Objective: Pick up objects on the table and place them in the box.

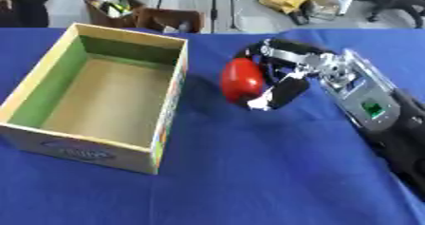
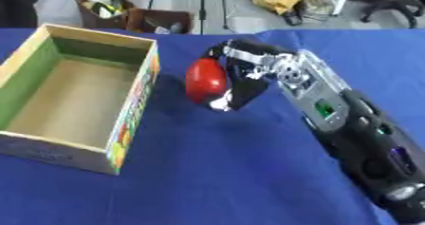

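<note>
The right hand (image 1: 278, 79) has its fingers curled round the smooth, rounded red object (image 1: 242, 79) near the worktop's far edge; it looks light, rigid, possibly slippery, best gripped across its widest middle.

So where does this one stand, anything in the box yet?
Nothing is packed yet: the box shows only its bare brown floor. In hand: the right robot hand has its fingers curled round a red object beside the box, over the blue table. Left to do: carry it over the box wall and release it. No other loose objects show on the cloth, and the left robot hand is out of view.
</note>
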`<move>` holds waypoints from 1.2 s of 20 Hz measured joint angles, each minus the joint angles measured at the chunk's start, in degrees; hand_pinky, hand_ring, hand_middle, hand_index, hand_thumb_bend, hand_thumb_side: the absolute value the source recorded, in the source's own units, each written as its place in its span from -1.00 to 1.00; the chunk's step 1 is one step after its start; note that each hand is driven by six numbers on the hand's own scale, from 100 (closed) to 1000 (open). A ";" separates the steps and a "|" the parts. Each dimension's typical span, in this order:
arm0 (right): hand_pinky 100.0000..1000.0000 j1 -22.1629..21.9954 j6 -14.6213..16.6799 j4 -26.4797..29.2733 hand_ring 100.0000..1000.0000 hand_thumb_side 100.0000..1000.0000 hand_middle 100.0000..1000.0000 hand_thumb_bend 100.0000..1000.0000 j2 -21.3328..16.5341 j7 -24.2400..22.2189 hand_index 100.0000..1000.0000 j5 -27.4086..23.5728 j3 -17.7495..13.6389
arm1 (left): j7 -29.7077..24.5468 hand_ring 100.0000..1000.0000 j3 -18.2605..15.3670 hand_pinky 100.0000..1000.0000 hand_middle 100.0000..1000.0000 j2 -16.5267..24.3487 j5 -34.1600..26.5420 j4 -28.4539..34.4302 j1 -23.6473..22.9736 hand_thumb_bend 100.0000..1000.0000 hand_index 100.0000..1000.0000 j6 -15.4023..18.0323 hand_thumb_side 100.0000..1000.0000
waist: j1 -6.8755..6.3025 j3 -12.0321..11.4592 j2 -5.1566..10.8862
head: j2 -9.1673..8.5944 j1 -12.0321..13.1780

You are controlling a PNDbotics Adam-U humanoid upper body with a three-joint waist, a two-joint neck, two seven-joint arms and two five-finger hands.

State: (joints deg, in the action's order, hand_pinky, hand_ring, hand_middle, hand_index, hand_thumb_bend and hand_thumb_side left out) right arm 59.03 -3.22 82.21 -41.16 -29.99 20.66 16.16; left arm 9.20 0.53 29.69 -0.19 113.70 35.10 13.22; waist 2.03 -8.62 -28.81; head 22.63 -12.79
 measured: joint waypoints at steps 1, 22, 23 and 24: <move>-1.00 0.00 -0.49 0.43 -0.50 -0.60 -0.45 -1.00 -0.01 0.36 -0.59 -0.75 -0.11 | 0.00 0.43 0.00 0.09 0.50 0.00 -0.03 0.00 -0.12 -1.00 0.87 -0.01 0.96 | 0.21 0.05 0.23 | 0.07 0.08; -1.00 7.41 -10.47 3.25 -0.54 -0.68 -0.48 -1.00 0.75 14.62 -0.63 -6.90 -1.00 | -0.47 0.44 -0.01 0.12 0.50 -0.28 -0.32 0.00 2.18 -1.00 0.87 1.32 0.91 | 2.53 -6.52 2.16 | 0.10 -4.55; -1.00 7.78 -10.80 2.82 -0.54 -0.69 -0.48 -1.00 1.04 15.44 -0.63 -6.83 -0.98 | -0.48 0.44 -0.01 0.12 0.50 -0.54 -0.30 0.00 2.37 -1.00 0.87 1.47 0.90 | 2.48 -6.93 2.01 | -0.12 -4.96; -1.00 8.18 -11.14 2.31 -0.54 -0.70 -0.48 -1.00 1.35 16.24 -0.63 -6.67 -0.96 | -0.46 0.44 -0.01 0.12 0.50 -0.65 -0.29 0.00 2.53 -1.00 0.87 1.57 0.90 | 2.40 -7.35 1.87 | -0.35 -5.37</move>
State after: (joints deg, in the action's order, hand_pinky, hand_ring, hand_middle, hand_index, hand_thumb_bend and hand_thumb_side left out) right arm 67.21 -14.35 84.51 -39.80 -13.75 13.99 15.20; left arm 8.74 0.53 29.04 -0.48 113.70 37.63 14.79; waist 4.44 -15.96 -26.94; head 22.27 -18.16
